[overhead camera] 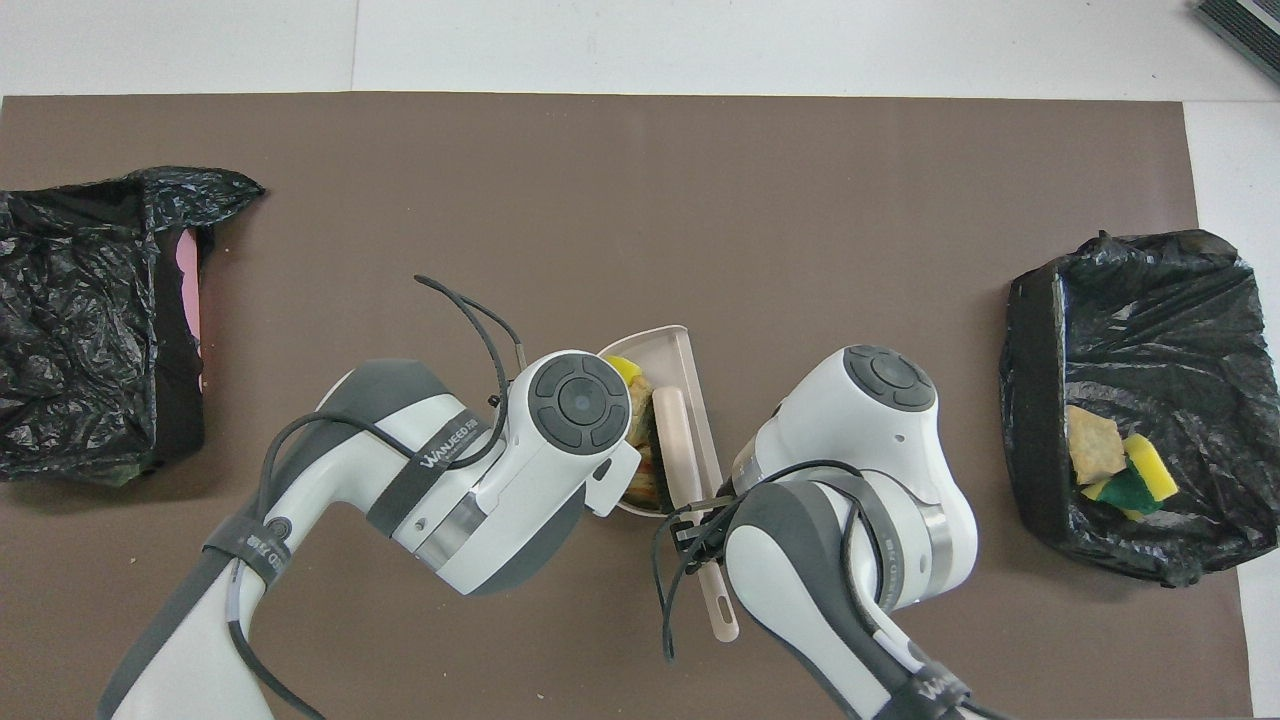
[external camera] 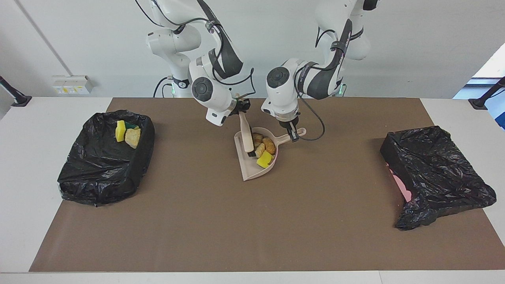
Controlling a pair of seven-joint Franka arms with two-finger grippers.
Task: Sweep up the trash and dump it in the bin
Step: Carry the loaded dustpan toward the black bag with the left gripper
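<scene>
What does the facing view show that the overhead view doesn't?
Only the facing view shows the left hand shut on the dustpan handle, and all four trash chunks in the pan. Only the overhead view shows the brush handle's free end sticking out toward the robots. Both show the brush in the dustpan, held by the right hand, and both black-bagged bins.

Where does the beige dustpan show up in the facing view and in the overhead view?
Facing view: the dustpan lies mid-table, just below the two arms, with trash chunks in it.
Overhead view: the dustpan sits at the picture's centre, partly hidden under the left arm.
Shared landmark: the open black-lined bin holding sponge pieces, at the right arm's end.
</scene>
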